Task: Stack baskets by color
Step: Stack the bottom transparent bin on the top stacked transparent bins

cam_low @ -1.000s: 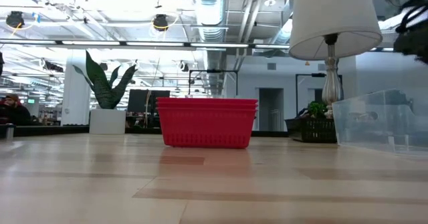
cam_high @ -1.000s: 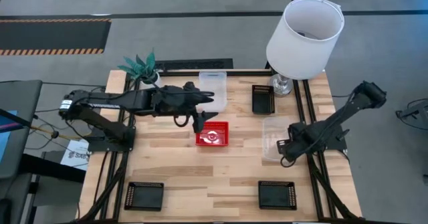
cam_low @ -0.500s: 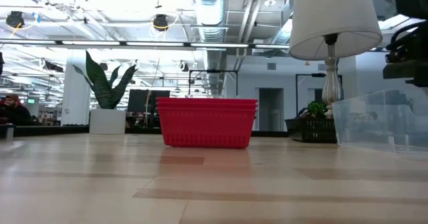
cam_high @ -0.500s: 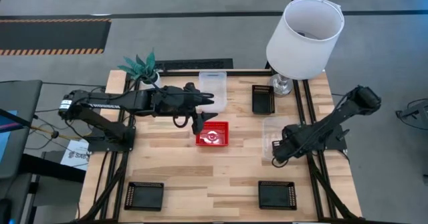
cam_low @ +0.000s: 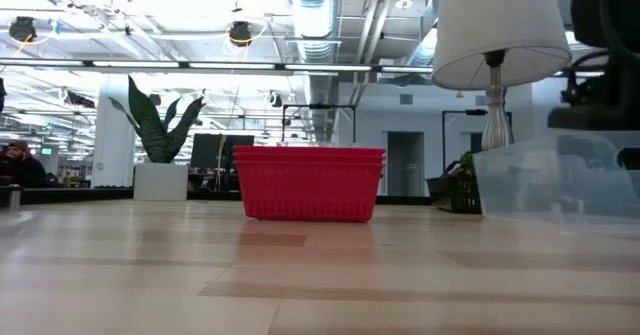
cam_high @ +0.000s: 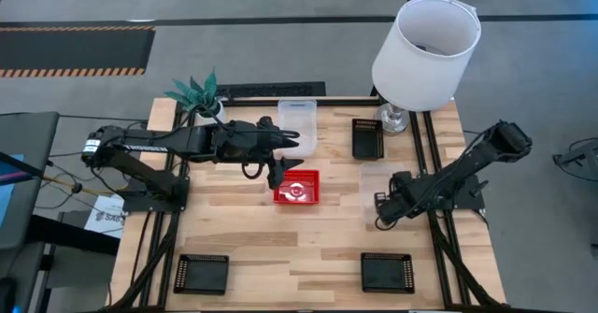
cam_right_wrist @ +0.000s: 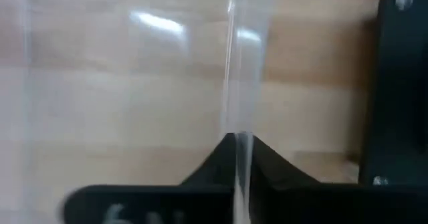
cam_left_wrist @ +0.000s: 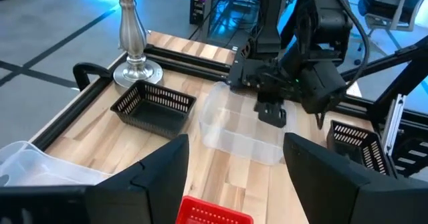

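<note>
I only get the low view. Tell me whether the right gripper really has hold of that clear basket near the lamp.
Observer: Yes. The right gripper pinches one wall of the clear see-through plastic basket.
Operator: Place the left gripper for me.
Observer: The left gripper hangs open at a corner of the red plastic mesh baskets.
Operator: Find another clear one.
Observer: A second clear basket sits at the table's far edge.

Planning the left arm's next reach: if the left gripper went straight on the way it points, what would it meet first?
Probably the clear basket that the right gripper holds; the left gripper hovers over the red basket. Depth is uncertain.
</note>
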`<state>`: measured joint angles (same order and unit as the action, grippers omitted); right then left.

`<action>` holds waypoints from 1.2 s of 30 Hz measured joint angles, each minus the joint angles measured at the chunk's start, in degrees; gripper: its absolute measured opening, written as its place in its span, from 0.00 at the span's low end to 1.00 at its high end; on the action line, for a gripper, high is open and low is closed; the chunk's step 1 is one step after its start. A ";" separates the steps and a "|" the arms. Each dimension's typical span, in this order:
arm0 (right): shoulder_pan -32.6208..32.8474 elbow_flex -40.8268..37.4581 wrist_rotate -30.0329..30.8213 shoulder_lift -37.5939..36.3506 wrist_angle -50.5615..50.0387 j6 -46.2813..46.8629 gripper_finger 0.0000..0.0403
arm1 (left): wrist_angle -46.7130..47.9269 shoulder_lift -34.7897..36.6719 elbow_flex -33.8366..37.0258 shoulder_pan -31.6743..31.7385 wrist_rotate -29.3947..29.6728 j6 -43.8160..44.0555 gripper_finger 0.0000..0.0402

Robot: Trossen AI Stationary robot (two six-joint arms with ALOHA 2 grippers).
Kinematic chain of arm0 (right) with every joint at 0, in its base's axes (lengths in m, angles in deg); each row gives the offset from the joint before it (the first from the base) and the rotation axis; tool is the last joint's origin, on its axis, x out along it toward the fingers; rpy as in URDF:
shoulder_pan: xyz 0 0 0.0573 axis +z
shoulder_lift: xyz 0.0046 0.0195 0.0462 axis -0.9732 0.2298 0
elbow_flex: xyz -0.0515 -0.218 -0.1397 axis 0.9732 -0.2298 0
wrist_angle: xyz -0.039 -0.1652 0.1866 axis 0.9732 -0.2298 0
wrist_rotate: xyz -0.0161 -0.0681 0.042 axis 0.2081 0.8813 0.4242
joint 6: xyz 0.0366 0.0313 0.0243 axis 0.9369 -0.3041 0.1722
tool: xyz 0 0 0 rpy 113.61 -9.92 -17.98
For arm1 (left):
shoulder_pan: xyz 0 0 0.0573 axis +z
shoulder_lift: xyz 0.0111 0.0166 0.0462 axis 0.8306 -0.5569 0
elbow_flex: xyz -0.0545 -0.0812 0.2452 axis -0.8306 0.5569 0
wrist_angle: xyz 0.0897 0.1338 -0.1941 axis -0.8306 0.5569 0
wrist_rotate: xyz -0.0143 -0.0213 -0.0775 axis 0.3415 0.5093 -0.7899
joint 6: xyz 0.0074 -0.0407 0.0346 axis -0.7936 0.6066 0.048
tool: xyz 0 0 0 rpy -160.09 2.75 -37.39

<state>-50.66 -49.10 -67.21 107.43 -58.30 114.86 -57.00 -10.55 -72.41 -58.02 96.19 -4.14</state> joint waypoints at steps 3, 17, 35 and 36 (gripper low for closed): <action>-0.91 0.03 4.75 -3.02 -0.16 -1.99 0.03 | 0.08 0.00 0.00 0.00 0.21 1.36 0.57; -6.34 17.67 30.61 -14.10 -5.45 -16.91 0.01 | 7.00 2.96 -0.44 3.45 4.27 22.22 0.57; -47.06 29.86 2.33 8.16 37.60 -62.13 0.00 | 7.50 10.42 -0.44 14.84 -0.39 16.19 0.57; -47.33 31.06 2.04 9.80 37.79 -62.03 0.00 | 7.21 10.13 -0.44 15.84 -1.70 16.65 0.57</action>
<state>-97.99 -18.05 -65.17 117.23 -20.52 52.83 -49.79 -0.42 -72.85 -42.18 94.48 12.51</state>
